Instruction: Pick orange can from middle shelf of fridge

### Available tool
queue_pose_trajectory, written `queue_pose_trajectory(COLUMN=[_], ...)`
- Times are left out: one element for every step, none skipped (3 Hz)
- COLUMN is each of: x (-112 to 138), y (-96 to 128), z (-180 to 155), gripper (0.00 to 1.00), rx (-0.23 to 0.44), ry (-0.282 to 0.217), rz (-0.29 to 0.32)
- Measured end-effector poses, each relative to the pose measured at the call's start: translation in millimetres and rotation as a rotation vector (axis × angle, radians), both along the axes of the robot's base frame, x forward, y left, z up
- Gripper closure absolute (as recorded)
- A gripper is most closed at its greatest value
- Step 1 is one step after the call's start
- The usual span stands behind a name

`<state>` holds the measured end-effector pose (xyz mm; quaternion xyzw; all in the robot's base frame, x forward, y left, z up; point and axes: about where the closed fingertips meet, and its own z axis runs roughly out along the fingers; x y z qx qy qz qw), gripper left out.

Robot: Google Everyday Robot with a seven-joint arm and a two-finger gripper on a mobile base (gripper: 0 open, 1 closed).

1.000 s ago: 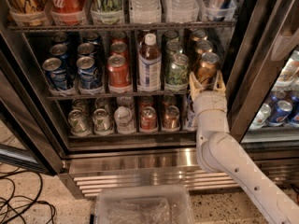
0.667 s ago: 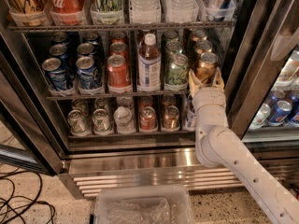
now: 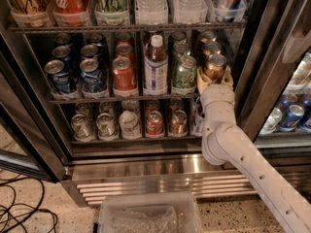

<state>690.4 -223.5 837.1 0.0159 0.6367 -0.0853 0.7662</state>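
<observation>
Inside the fridge (image 3: 160, 166), the middle shelf (image 3: 121, 99) is lined with clear trays (image 3: 156, 90). From the left edge they are filled with blue cans (image 3: 92, 74), red cans (image 3: 124, 74), a white-capped bottle (image 3: 155, 64) and green cans (image 3: 184, 72). The orange can (image 3: 215, 66) is found at the front right corner of that shelf. It is flanked low on both sides by the closing jaws of the gripper (image 3: 214, 76), not yet clasped. A clear bin (image 3: 146, 203) is seen on the floor below; what it holds cannot be told.
</observation>
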Motion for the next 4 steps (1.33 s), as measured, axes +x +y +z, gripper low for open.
queue_pose_trajectory(x=[1.5,-11.3,-20.5,-24.9], y=[-1.5,-4.1,0.5,1.8], z=[1.6,6.4,12.3,14.7], gripper=[0.62,0.85,1.00,1.00], rx=[0.003,0.008,0.022,0.020], ry=[-0.003,-0.025,-0.052,-0.062], rz=[-0.005,0.005,0.027,0.033])
